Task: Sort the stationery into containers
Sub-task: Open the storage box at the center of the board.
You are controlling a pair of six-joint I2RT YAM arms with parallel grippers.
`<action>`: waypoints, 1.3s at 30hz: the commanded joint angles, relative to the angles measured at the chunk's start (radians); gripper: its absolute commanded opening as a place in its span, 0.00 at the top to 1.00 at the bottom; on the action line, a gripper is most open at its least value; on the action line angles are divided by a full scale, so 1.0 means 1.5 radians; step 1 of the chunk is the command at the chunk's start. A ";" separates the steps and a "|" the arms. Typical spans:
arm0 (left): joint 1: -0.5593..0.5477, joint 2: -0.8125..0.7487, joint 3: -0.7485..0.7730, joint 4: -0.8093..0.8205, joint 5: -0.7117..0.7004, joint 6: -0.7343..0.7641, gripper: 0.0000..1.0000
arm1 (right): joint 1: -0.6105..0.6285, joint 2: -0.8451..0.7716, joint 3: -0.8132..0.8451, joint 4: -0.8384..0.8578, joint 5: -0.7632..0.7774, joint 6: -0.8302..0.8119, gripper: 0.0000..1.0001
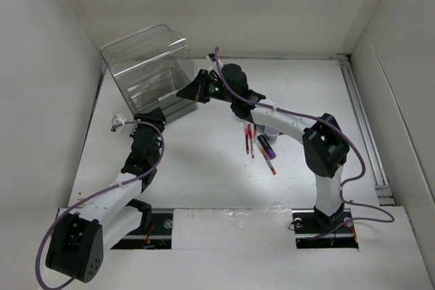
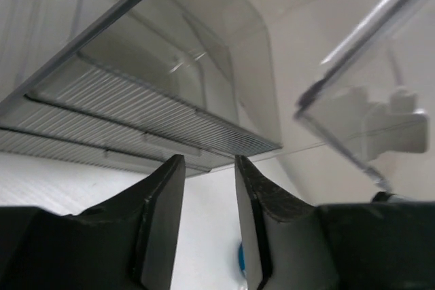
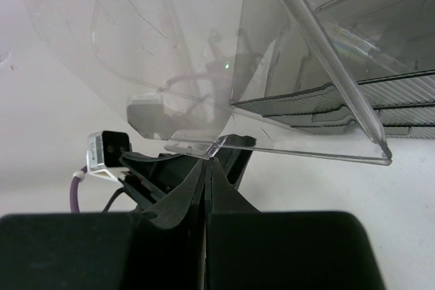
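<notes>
The clear organiser box (image 1: 146,73) stands at the back left, its lid (image 3: 136,52) tilted up. My right gripper (image 3: 209,161) is shut, its tips against the underside of the lid's front rim (image 3: 285,151); in the top view the right gripper (image 1: 192,91) sits at the box's front right corner. My left gripper (image 2: 209,162) is open and empty, just in front of the ribbed shallow drawers (image 2: 136,110). A bit of a blue roll (image 2: 240,257) shows on the table behind its right finger. Several red pens (image 1: 249,139) and a dark marker (image 1: 266,145) lie under the right arm.
White walls close in on the table at the left, back and right. A metal rail (image 1: 363,120) runs along the right edge. Purple cables (image 1: 160,147) loop off both arms. The left arm's wrist (image 3: 136,168) shows just beyond the right fingertips.
</notes>
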 commanded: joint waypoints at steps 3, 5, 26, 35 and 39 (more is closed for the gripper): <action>0.002 -0.027 -0.019 0.126 -0.037 -0.011 0.62 | 0.010 -0.052 0.023 0.067 -0.010 -0.010 1.00; 0.002 -0.027 -0.019 0.153 -0.054 -0.011 0.61 | 0.010 -0.058 0.017 0.067 -0.016 -0.010 1.00; 0.002 -0.020 0.024 0.211 -0.061 0.026 0.55 | 0.010 -0.084 -0.027 0.073 -0.016 -0.010 0.97; 0.002 -0.034 0.057 0.192 -0.061 0.056 0.54 | 0.010 -0.097 -0.046 0.073 -0.016 -0.010 0.92; 0.002 -0.034 0.071 0.192 -0.061 0.062 0.54 | 0.010 -0.110 -0.059 0.073 -0.016 -0.010 0.64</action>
